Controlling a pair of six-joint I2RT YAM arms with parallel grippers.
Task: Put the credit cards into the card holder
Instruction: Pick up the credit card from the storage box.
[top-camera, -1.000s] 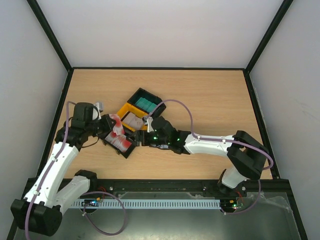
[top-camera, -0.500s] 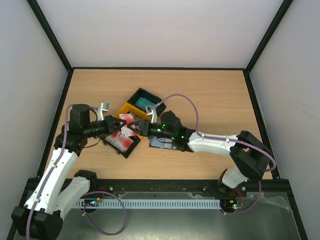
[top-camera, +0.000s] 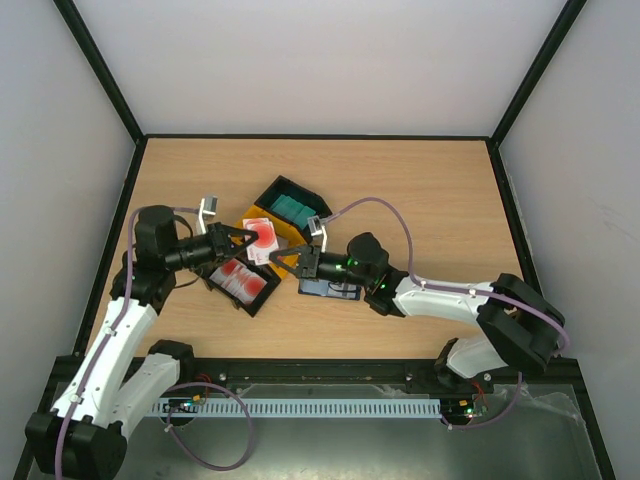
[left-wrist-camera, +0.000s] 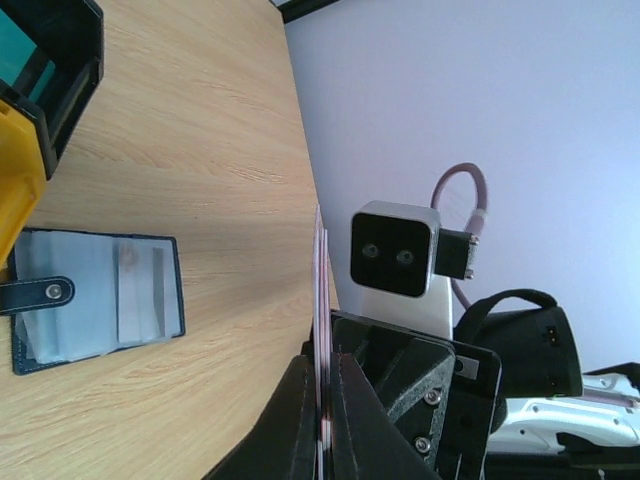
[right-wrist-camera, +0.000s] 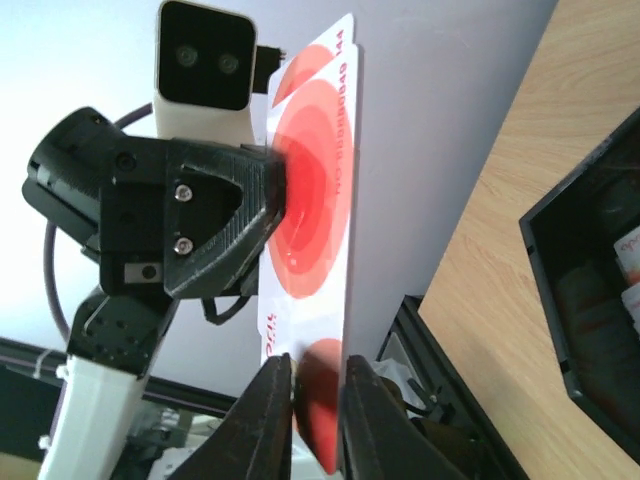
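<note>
The left gripper (top-camera: 249, 241) is pressed tight on two overlapping red-and-white cards (top-camera: 263, 236) and holds them up in the air above the desk (top-camera: 420, 200). The right gripper (right-wrist-camera: 316, 420) has one finger on each side of the cards' bottom edge. Its fingers are close together, but I cannot tell if they are pinching the cards. The card holder (top-camera: 328, 290) lies open and flat on the desk, under the right arm. More cards (top-camera: 236, 279) lie in a black tray (top-camera: 262, 301).
</note>
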